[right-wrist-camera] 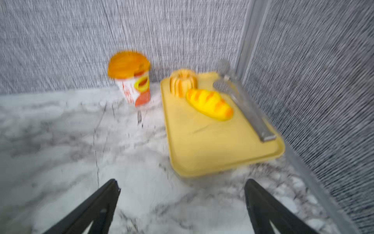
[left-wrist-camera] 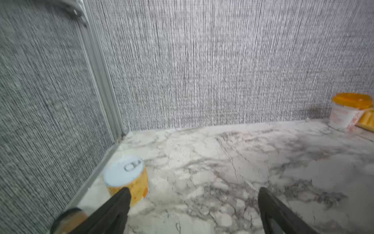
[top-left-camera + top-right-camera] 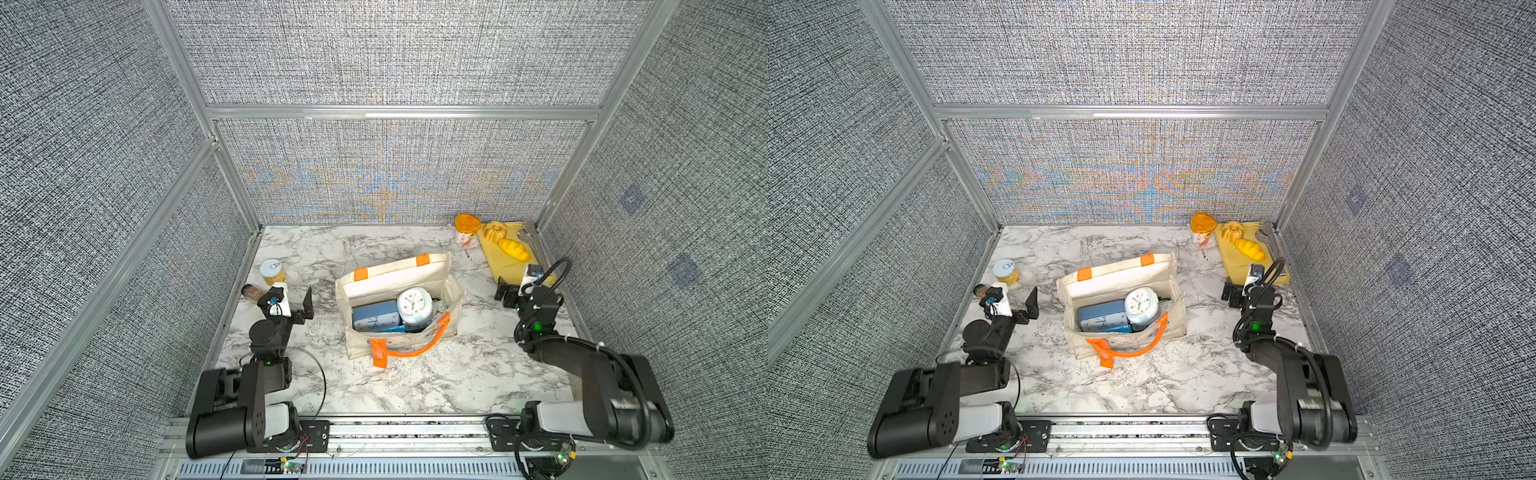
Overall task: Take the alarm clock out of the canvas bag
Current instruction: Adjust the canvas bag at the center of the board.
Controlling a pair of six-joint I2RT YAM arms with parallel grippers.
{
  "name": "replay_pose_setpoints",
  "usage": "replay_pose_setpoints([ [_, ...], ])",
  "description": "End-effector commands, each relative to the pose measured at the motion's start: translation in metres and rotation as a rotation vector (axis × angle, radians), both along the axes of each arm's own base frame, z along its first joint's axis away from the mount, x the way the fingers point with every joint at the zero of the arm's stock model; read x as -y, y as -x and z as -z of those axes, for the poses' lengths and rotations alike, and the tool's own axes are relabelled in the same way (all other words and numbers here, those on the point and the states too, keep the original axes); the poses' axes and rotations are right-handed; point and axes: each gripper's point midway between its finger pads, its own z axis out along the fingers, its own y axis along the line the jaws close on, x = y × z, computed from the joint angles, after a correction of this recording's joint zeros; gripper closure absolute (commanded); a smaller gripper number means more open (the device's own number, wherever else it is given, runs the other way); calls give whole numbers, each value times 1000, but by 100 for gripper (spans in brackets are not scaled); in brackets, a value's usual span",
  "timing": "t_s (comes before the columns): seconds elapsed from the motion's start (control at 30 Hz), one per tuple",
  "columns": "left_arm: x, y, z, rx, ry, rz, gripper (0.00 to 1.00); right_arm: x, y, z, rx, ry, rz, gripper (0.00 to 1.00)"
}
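The cream canvas bag (image 3: 390, 279) (image 3: 1113, 279) stands open at the table's middle in both top views, its front orange handle (image 3: 415, 348) hanging out over the marble. Inside, the alarm clock (image 3: 413, 306) (image 3: 1140, 302), pale blue with a round white face, rests on top beside a blue rectangular clock (image 3: 375, 318). My left gripper (image 3: 304, 309) (image 3: 1029, 308) (image 2: 193, 191) is open, left of the bag and apart from it. My right gripper (image 3: 506, 294) (image 3: 1233, 294) (image 1: 181, 182) is open, right of the bag near the tray. Neither holds anything.
A yellow can (image 3: 272, 272) (image 2: 126, 178) and a brown bottle (image 3: 253, 293) sit by the left wall. At back right an orange-lidded cup (image 3: 467, 228) (image 1: 131, 78) stands beside a yellow tray (image 3: 513, 270) (image 1: 212, 150) holding a bread roll (image 1: 209, 104), a small cake (image 1: 183, 82) and metal tongs (image 1: 242, 99).
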Motion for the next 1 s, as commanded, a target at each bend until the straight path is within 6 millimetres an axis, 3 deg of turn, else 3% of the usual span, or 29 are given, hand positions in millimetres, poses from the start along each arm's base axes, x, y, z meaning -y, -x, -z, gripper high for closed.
replay_pose_setpoints([
  [0.0, -24, -1, -17, -77, 127, -131, 1, 24, 16, -25, -73, -173, 187, 1],
  [0.07, -60, 4, -36, -121, 335, -339, 1, 37, 28, -56, -75, -349, 315, 1],
  [0.13, -101, 26, -37, -195, 579, -624, 1, 41, 38, -77, -97, -517, 379, 1],
  [0.2, -121, 51, -42, -224, 728, -801, 1, 10, 26, -107, -90, -616, 168, 1],
  [0.23, -120, 52, -48, -225, 732, -793, 1, -8, 20, -122, -71, -640, 49, 1],
  [0.37, -83, 39, -95, -214, 656, -509, 1, -64, 17, -155, -121, -703, -168, 1],
  [0.5, -32, 20, -128, -332, 527, -219, 1, -130, 26, -161, -287, -582, -292, 1],
  [0.6, 1, 19, -149, -387, 454, -89, 4, -175, 38, -164, -400, -517, -387, 1],
  [0.8, 54, 30, -141, -694, 456, 80, 12, -235, 81, -163, -623, -325, -534, 2],
  [0.97, 93, 61, -132, -893, 489, 194, 12, -251, 116, -146, -795, -164, -566, 2],
])
